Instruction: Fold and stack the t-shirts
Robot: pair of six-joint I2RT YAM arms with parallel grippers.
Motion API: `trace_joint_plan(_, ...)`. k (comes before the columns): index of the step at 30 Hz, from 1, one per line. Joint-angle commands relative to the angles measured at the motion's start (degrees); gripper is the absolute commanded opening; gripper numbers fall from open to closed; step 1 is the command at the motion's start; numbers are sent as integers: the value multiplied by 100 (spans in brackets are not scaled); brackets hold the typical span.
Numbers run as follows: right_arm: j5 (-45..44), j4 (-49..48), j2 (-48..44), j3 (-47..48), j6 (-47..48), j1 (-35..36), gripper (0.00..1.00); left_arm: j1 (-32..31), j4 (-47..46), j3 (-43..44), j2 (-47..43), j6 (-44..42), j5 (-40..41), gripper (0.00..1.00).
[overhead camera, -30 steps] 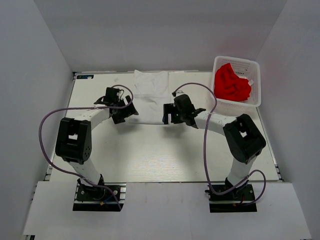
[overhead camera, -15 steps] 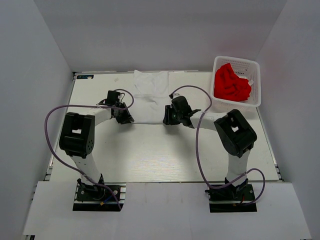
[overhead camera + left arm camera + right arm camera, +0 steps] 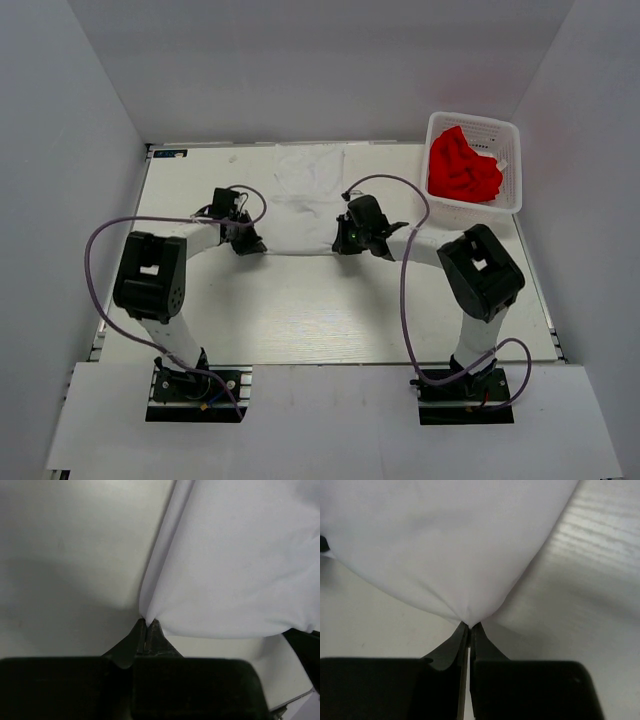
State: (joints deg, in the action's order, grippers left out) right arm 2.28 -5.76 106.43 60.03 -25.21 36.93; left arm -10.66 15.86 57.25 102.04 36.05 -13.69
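Observation:
The white t-shirt (image 3: 302, 200) lies spread on the table at the back middle. My left gripper (image 3: 256, 243) is shut on its near left corner; in the left wrist view the white t-shirt (image 3: 235, 565) rises from my pinched gripper (image 3: 147, 622). My right gripper (image 3: 338, 243) is shut on the near right corner, and the right wrist view shows the white t-shirt (image 3: 445, 545) bunched into my gripper (image 3: 470, 625). The red t-shirt (image 3: 462, 166) lies crumpled in the basket.
A white lattice basket (image 3: 509, 172) stands at the back right of the table (image 3: 330, 310). Purple cables loop from both arms over the table. Grey walls close in the back and both sides.
Both grippers have come down onto the near edge of the white t-shirt and shut on its corners. The shirt's near edge has bunched slightly.

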Motion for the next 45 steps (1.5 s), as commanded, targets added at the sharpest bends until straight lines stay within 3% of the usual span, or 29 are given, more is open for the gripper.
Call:
trace_joint_plan(1, 447, 399, -797, -263, 191, 86, 0, -59, 619, -564, -964, 112, 287, 0)
trace_joint_plan(8, 1132, 2103, -1950, -589, 692, 148, 0, -235, 1304, -1102, -2705, 218, 236, 0)
trace_joint_plan(12, 1634, 3429, -2469, -169, 1097, 139, 0, -296, 1911, -1234, -3584, 218, 122, 0)
trace_joint_plan(15, 2256, 4019, -2680, 149, 1326, 130, 0, -297, 2306, -1120, -4103, 218, 17, 0)
trace_joint_plan(19, 2355, 4504, -2786, 544, 1458, 113, 0, -297, 2377, -884, -4631, 279, -116, 0)
trace_joint_plan(24, 2540, 4698, -2795, 931, 1414, 34, 0, -297, 2545, -549, -4632, 279, 50, 0)
trace_joint_plan(29, 2681, 4681, -2602, 1037, 1423, -176, 0, -297, 2115, -356, -4228, 279, -2, 0)
trace_joint_plan(35, 3145, 4092, -2443, 870, 1431, -493, 0, -297, 1816, 3, -3727, 385, 621, 0)
trace_joint_plan(41, 3997, 3485, -2066, 826, 1335, -889, 0, -235, 1623, 374, -3121, 385, 675, 0)
trace_joint_plan(45, 4113, 3345, -1679, 940, 1247, -1161, 0, -183, 1394, 567, -2621, 385, 859, 0)
